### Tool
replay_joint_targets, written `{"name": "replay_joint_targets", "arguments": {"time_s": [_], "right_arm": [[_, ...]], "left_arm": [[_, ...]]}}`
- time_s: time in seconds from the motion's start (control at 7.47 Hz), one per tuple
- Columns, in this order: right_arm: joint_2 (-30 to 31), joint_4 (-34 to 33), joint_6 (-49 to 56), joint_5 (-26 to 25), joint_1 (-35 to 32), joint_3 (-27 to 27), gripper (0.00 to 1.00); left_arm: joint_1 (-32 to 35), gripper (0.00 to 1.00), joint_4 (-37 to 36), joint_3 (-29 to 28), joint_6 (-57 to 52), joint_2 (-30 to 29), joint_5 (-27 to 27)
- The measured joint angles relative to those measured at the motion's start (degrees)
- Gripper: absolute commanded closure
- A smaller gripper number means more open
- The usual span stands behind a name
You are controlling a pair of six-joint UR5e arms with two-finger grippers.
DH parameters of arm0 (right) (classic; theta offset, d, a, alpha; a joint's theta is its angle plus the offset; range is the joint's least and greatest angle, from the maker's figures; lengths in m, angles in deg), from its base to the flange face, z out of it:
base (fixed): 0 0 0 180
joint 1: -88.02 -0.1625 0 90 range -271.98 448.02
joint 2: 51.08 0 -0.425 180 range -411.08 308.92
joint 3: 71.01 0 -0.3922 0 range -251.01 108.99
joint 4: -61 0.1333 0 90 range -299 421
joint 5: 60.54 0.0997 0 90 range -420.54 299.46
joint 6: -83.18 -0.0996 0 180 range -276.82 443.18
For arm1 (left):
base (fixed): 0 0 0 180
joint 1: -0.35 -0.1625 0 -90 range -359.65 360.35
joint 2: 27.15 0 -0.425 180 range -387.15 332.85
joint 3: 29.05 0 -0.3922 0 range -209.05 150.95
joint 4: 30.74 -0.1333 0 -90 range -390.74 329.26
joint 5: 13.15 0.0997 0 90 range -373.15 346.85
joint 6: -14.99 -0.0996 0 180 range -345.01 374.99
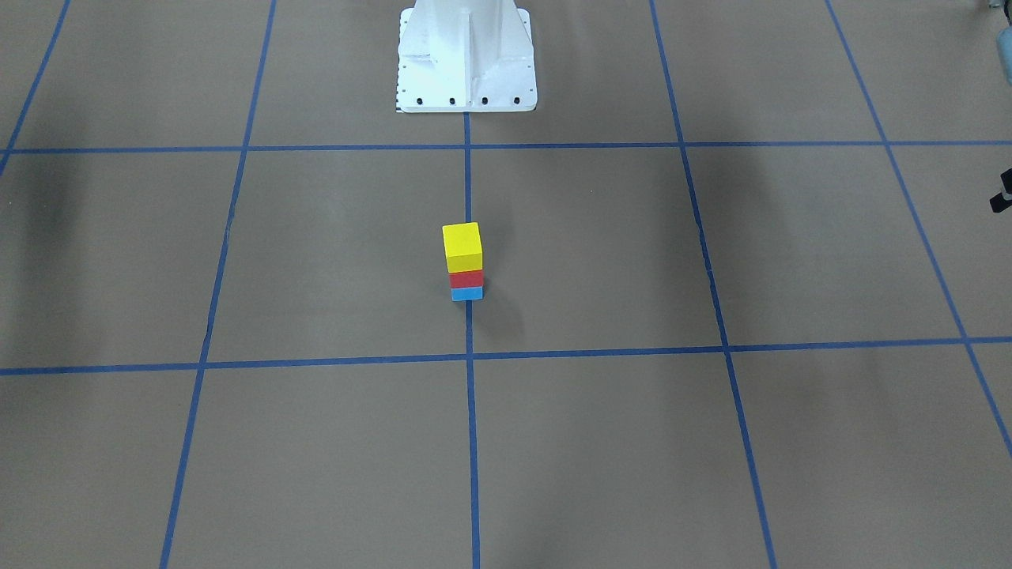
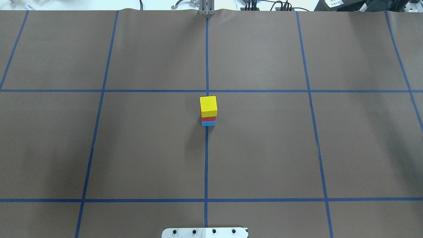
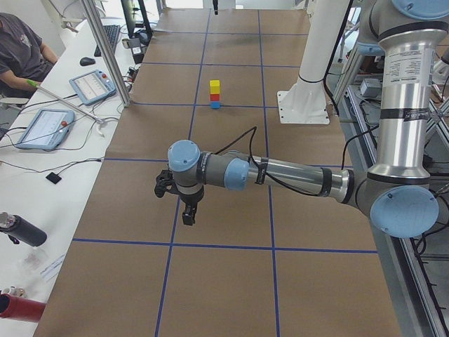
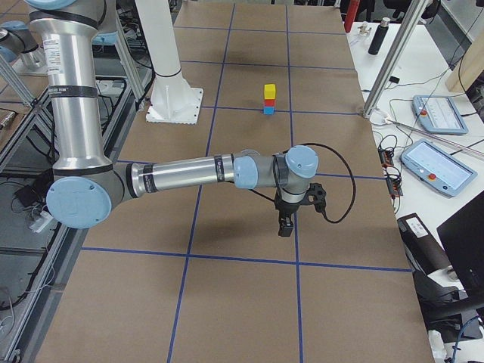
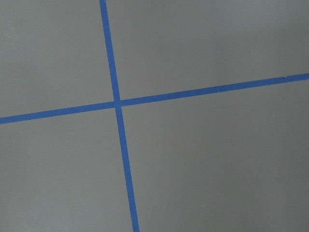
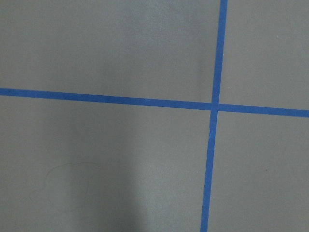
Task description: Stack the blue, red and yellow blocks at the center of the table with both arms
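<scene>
Seemingly finished: at centre frame in the front view, 1 yellow block (image 1: 462,246) sits on 1 red block (image 1: 466,279) on 1 blue block (image 1: 466,294), 3 in all. Left-end view, lower centre: left gripper (image 3: 188,217), open or closed cannot be told. Right-end view, centre: right gripper (image 4: 285,228), likewise unclear. Best practice, judged from here: park the 2 well away from the blocks, with no brushing.

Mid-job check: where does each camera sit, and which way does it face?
Front-facing: across the table, facing the robot; shows block stack, pedestal.
Overhead: behind the robot, looking forward; block stack, pedestal foot.
Exterior left: robot's left table end; left arm near.
Exterior right: opposite end; right arm near.
Left wrist: down at tape cross; no body.
Right wrist: likewise.
Shared: all four exterior views show the stack.
</scene>
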Motion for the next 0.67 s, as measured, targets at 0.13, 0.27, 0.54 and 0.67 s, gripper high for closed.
{"name": "replay_joint_targets", "arguments": {"time_s": [0.13, 0.27, 0.54, 0.67], "right_arm": [[0.1, -0.1, 0.1, 0.2, 0.0, -0.2, 0.00], [0.2, -0.2, 0.2, 0.3, 0.0, -0.4, 0.00], [0.2, -0.2, 0.2, 0.5, 0.0, -0.6, 0.00], [0.6, -0.2, 0.2, 0.6, 0.0, -0.5, 0.00]], "left_arm": [[0.0, 0.01, 0.1, 0.0, -0.1, 0.1, 0.0], [0.0, 0.01, 0.1, 0.0, -0.2, 0.2, 0.0], [-0.1, 0.01, 0.2, 0.6, -0.2, 0.2, -0.4], [-0.1, 0.01, 0.1, 1.1, -0.2, 0.2, -1.0]]}}
